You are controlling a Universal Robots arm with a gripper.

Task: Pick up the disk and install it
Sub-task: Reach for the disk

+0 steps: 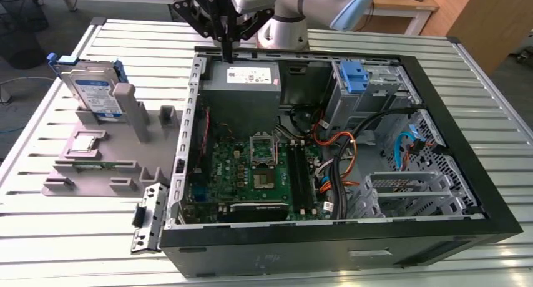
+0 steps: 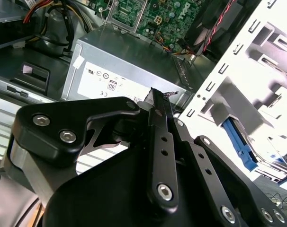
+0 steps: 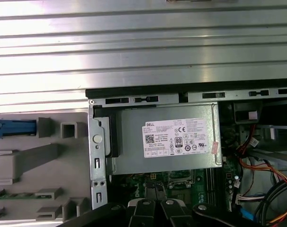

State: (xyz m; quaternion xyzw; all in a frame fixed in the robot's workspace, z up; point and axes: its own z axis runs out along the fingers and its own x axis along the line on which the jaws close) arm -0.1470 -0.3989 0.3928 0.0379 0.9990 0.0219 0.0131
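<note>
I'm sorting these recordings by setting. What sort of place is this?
Probably a robotics lab workbench for computer assembly: an open desktop computer case lies on a slatted aluminium table, beside a grey fixture holding the disk upright.

Slatted alu table [image 1: 83, 243], PC case [image 1: 333, 252], grey fixture [image 1: 83, 175]

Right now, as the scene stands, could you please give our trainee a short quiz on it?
1. True or false: the hand holds the disk.
2. The hand hangs over: A the grey power-supply box; B the motherboard; C the blue bracket.
3. Where does the disk stand?
Key: 1 false; 2 A; 3 upright in the grey fixture, outside the computer case.
</note>
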